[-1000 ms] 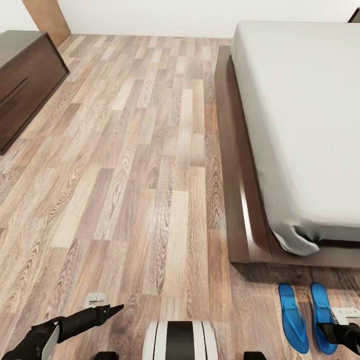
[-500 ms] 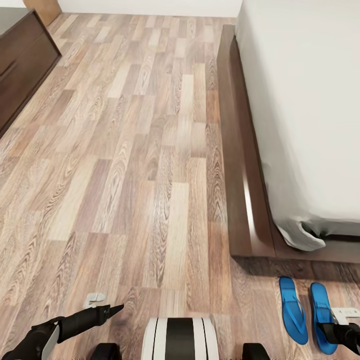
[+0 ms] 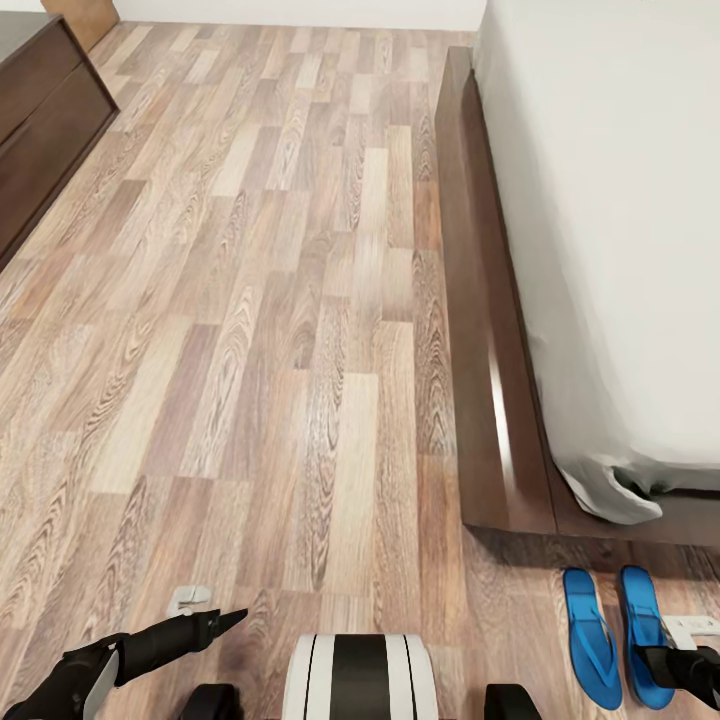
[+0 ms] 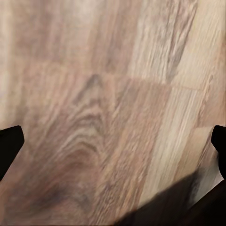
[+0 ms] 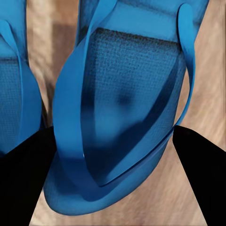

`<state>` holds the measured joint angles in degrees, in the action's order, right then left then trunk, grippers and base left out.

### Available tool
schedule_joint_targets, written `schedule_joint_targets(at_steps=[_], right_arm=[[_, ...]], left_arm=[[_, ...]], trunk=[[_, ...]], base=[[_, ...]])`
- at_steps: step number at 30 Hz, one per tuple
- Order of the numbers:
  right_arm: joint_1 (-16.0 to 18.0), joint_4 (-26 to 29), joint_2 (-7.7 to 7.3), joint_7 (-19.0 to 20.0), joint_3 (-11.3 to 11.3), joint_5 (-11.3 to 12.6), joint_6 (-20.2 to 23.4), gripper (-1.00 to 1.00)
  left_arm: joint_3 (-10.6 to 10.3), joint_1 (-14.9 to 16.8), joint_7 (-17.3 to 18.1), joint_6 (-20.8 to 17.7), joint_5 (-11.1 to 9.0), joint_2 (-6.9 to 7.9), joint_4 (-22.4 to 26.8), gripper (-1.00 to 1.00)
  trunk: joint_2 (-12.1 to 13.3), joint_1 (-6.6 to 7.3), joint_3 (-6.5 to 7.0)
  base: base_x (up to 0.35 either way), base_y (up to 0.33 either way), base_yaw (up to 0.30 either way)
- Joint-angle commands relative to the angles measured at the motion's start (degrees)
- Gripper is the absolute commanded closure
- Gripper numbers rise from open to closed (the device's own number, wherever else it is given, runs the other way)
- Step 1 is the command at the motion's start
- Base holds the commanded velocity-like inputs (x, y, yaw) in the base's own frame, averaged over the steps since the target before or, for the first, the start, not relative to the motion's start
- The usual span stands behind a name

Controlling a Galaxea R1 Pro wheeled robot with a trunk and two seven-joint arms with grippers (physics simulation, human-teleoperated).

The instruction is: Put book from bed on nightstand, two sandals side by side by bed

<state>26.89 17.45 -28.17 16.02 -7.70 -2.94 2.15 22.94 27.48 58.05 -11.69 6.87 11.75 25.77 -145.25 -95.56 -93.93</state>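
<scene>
- My right gripper (image 5: 113,141) holds the outer sandal (image 5: 117,108); its dark fingers (image 5: 28,174) are closed, one on each side of the sole.
- The second sandal (image 3: 590,635) lies just beside the first, on the floor (image 3: 250,350) below the bed (image 3: 620,200) frame's corner.
- My left gripper (image 4: 113,141) is spread wide over bare planks, nothing between its fingers.
- Risk, as I judge it: setting the held sandal down could nudge its neighbour out of line.
- No readable writing or brand anywhere.
</scene>
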Motion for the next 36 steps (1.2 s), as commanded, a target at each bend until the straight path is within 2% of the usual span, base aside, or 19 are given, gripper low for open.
schedule_joint_targets(at_steps=[1, 9, 16, 23, 27, 36], right_arm=[[0.00, 0.06, 0.03, 0.40, -0.48, -0.32, 0.23, 1.00], [0.00, 0.10, 0.04, 0.40, -0.48, -0.32, 0.23, 1.00], [0.00, 0.12, 0.04, 0.41, -0.55, -0.32, 0.23, 1.00], [0.00, 0.06, 0.04, 0.33, -0.65, -0.32, 0.12, 1.00], [0.00, 0.04, 0.12, 0.27, -0.65, -0.24, -2.52, 1.00], [0.00, 0.03, 0.13, 0.24, -0.90, -0.23, -3.20, 1.00]], left_arm=[[0.48, 0.03, 0.40, -0.53, 0.51, -0.06, 0.07, -1.00], [0.51, 0.03, 0.51, -0.60, 0.51, -0.06, 0.07, -1.00], [0.49, 0.03, 0.50, -0.61, 0.51, -0.06, 0.07, -1.00], [0.45, 0.03, 0.49, -0.54, 0.51, -0.06, 0.07, -1.00], [0.44, 0.03, 0.48, -0.53, 0.51, -0.06, 0.07, -1.00], [0.44, 0.03, 0.48, -0.53, 0.51, -0.06, 0.07, -1.00]], trunk=[[-0.01, 0.00, -0.03], [-0.01, 0.00, -0.03], [-0.11, -0.18, -1.58], [-0.11, -0.18, -1.58], [-0.11, -0.18, -1.58], [-0.11, -0.18, -1.58]], base=[[0.052, 0.000, 0.000], [0.010, 0.000, 0.000], [0.000, 0.000, 0.000], [0.000, 0.000, 0.000], [0.000, 0.000, 0.000], [0.000, 0.000, 0.000]])
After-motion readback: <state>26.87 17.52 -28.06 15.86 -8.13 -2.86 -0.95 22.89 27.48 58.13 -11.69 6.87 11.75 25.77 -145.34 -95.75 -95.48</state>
